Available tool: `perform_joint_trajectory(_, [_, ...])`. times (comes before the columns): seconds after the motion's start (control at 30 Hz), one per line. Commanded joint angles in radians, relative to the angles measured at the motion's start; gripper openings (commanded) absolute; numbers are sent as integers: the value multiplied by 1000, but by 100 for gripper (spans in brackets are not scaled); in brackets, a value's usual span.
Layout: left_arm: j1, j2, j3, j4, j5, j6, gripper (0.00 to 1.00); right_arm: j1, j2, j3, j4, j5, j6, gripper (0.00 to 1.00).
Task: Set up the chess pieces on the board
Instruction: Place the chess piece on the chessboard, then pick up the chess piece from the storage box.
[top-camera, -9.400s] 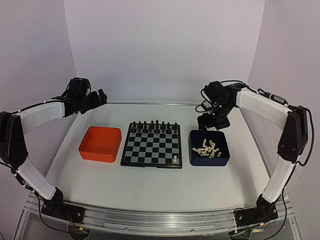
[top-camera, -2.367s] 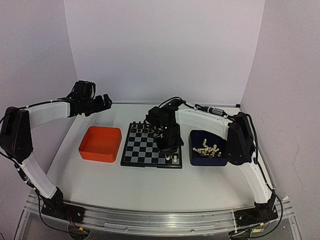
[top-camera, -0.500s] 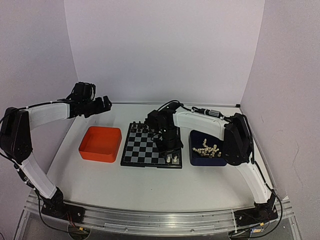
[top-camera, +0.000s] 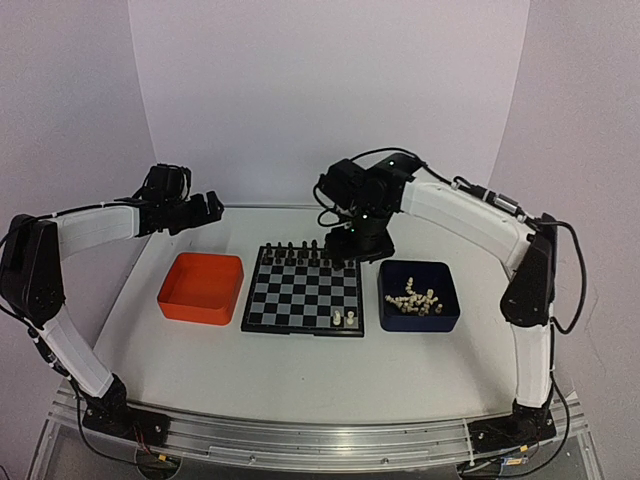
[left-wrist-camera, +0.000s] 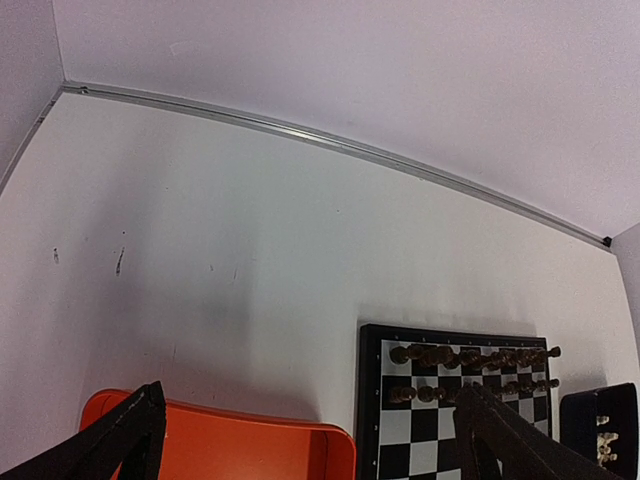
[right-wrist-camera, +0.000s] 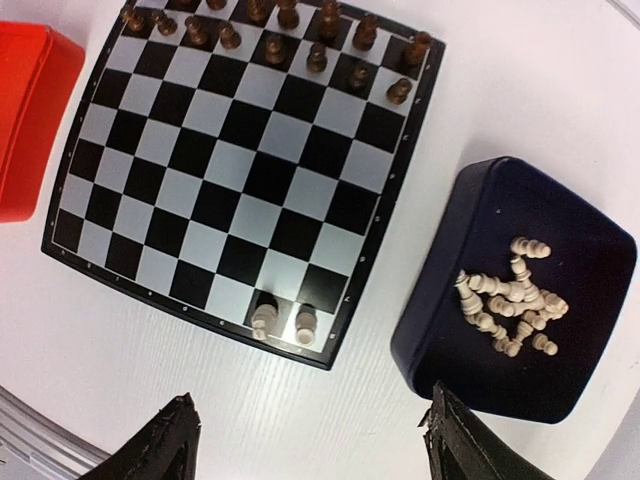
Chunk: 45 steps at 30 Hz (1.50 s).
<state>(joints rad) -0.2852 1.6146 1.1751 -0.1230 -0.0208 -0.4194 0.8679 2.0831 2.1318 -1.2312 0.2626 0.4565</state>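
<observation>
right wrist view is showing the right end effector (right-wrist-camera: 310, 420) hovering spread, empty, above the chessboard (right-wrist-camera: 240, 170) holding two white pieces (right-wrist-camera: 265, 320), the next one probably waiting in the dark blue tray (right-wrist-camera: 430, 340).

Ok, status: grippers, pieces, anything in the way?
Both open, empty: left gripper idle past orange tray, right gripper raised near board far edge. Two white pieces on near row, loose pieces in blue tray. Nothing blocking.
</observation>
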Motion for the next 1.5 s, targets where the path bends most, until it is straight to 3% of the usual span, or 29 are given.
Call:
perform_joint_trajectory(0.0, [1,-37,27,45,-5,-15,100,-114,-98,-131,78,-18,-60,74])
perform_joint_trajectory(0.33, [1,11,64,54,-27,-55,100,-332,-204,-381,154,-44,-149,73])
perform_joint_trajectory(0.57, [1,66,98,87,-14,-83,100,-450,-171,-469,263,-195,-131,66])
perform_joint_trajectory(0.8, [1,133,154,96,-8,-105,100,-494,-119,-475,315,-250,-155,64])
perform_joint_trajectory(1.47, [1,229,238,117,1,-96,100,-507,48,-391,325,-280,-182,38])
